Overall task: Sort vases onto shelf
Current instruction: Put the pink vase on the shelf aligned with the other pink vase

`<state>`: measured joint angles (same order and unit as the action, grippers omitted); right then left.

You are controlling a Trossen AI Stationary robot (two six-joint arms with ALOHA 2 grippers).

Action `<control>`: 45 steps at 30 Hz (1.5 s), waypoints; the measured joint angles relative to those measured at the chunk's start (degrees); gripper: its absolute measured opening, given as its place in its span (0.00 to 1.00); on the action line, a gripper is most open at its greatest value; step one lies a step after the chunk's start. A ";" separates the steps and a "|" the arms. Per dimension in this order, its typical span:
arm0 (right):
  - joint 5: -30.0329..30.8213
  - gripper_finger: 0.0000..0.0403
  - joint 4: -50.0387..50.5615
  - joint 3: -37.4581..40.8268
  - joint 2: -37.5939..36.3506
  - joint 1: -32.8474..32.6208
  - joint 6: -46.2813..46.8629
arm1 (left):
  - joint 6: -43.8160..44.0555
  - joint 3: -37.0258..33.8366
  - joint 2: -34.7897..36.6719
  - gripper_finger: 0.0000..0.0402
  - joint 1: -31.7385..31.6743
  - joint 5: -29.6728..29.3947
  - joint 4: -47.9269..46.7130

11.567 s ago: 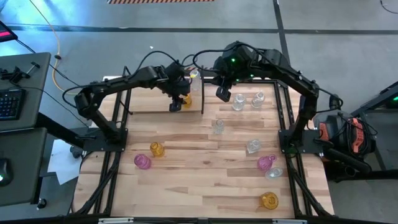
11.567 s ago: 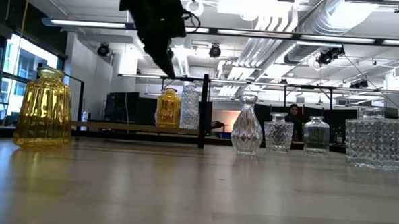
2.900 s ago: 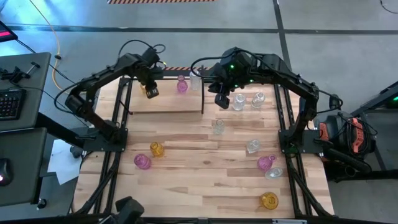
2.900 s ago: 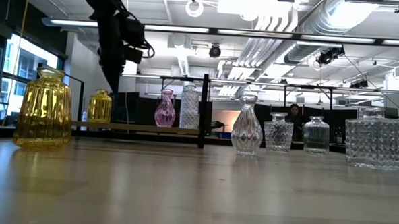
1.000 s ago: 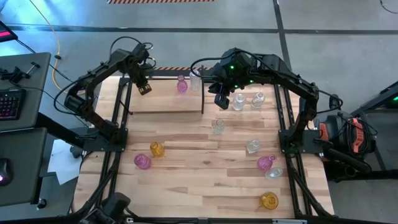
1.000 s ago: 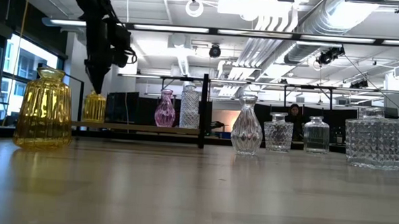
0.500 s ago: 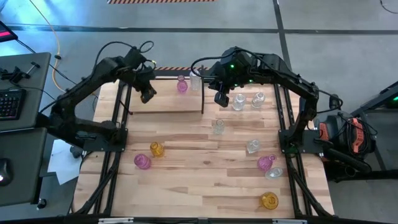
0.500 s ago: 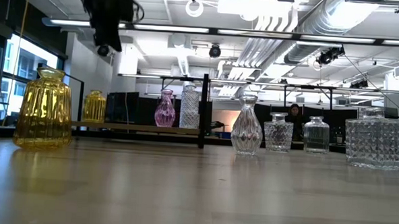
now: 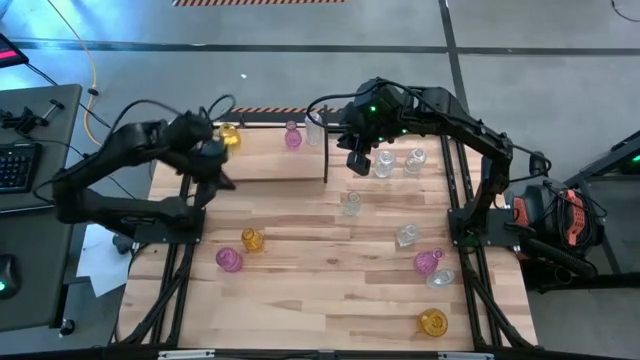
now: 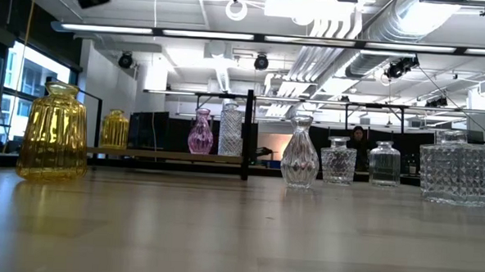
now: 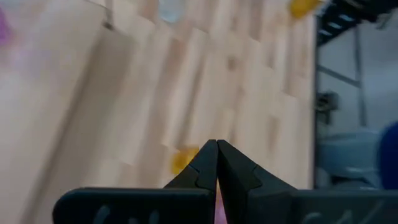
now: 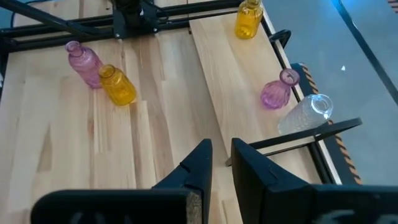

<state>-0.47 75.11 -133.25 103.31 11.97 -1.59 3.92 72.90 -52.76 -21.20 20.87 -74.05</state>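
Reaching with closed, empty jaws from the frame's left, the left gripper [image 9: 222,181] could topple the yellow vase [image 9: 252,240] at lower left, while three vases already stand on the shelf [image 9: 265,165] at upper centre.

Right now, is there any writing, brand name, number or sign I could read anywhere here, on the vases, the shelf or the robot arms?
None can be read.
Vases, such as the amber one on the shelf: plain glass, no labels.
Shelf: bare wood board and black frame, no marks.
Left gripper and right gripper: no lettering shows.
Striped floor marking: a pattern, not text.
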 joint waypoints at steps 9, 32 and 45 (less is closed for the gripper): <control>-1.77 0.10 0.77 0.00 0.00 0.00 -3.60 | 16.99 -0.06 3.22 0.02 16.11 0.17 -7.00; -1.95 0.10 5.49 0.00 0.02 -0.01 -6.40 | 31.45 -25.60 2.56 0.49 35.04 -2.01 5.08; -1.92 0.10 5.49 0.00 0.02 0.00 -5.72 | 31.45 -29.20 1.18 0.56 35.31 -5.29 10.79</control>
<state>-2.39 80.60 -133.25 103.33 11.97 -7.32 35.37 43.70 -51.58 14.11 15.58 -63.26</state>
